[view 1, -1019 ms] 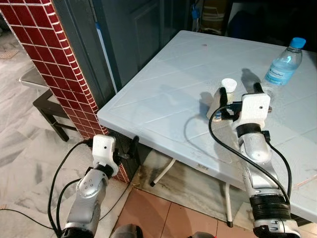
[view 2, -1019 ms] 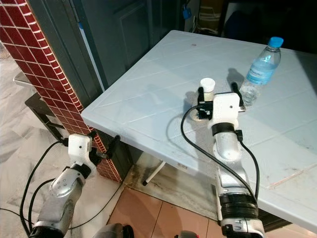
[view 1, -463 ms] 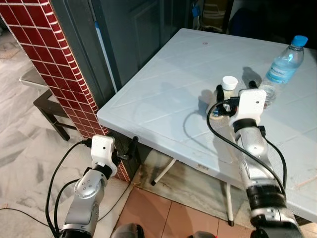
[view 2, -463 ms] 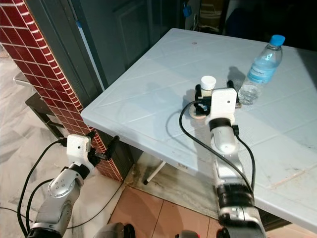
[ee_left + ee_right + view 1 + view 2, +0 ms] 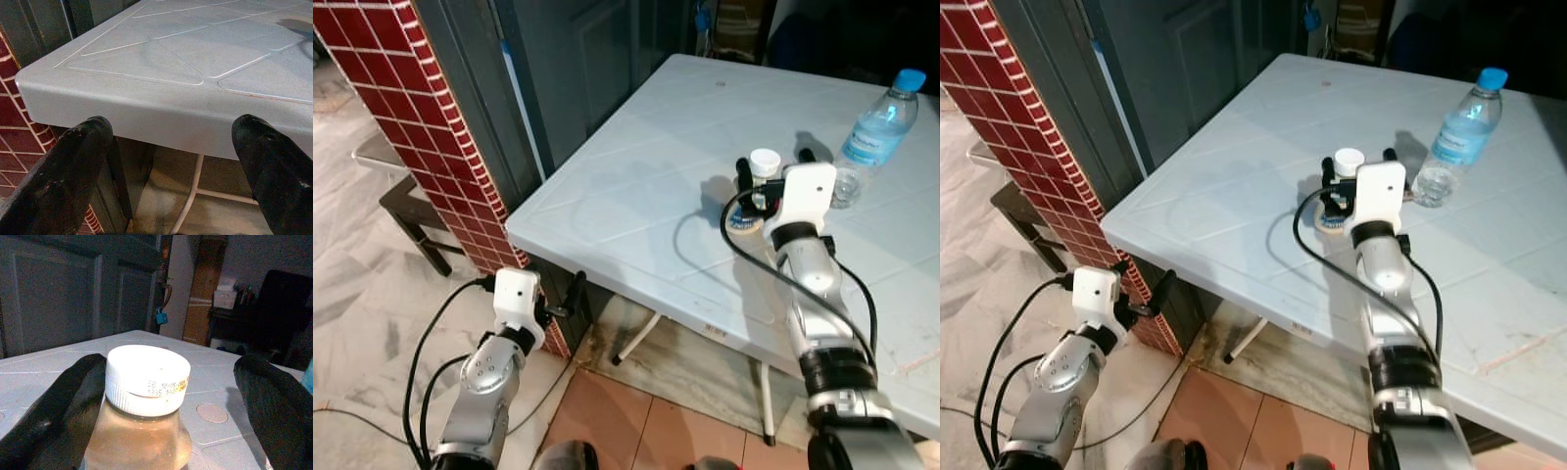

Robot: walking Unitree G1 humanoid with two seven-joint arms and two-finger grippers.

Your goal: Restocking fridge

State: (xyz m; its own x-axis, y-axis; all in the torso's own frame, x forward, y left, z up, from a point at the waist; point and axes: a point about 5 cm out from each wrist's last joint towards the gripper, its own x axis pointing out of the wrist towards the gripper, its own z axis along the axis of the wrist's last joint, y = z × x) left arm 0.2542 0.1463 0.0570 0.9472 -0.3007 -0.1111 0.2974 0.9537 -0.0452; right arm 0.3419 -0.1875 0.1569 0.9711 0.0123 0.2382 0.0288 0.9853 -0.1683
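**On the pale counter: small bottle between spread fingers**

On the counter (image 5: 636,186), near its middle, stood a small bottle (image 5: 756,186) with white cap (image 5: 147,377) and amber liquid, upright. Around it reached the right hand (image 5: 771,168), fingers spread wide, one finger (image 5: 63,406) just beside the bottle, the other finger (image 5: 274,406) well apart from it. Near, toward the far edge, stood a water bottle (image 5: 878,125) with blue cap. Below the counter corner, beside the red brick pillar (image 5: 411,127), hung the left hand (image 5: 171,181), fingers spread too, gripping nothing.
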